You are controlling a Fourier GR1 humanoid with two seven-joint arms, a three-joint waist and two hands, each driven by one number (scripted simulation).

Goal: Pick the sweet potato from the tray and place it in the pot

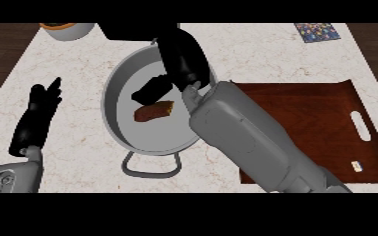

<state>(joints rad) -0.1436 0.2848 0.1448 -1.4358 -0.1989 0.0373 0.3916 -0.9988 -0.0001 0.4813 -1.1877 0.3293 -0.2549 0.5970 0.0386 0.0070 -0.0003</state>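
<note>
My right hand [181,65] hangs slack and empty above the pot [114,97]; the sweet potato [153,112] inside seems stiff, light, graspable mid-body.

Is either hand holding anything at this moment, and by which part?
Nothing appears held. The reddish-brown sweet potato lies in the grey metal pot, just clear of the right hand; the left hand rests open.

The right forearm [244,130] hides the pot's [108,105] right rim.
</note>
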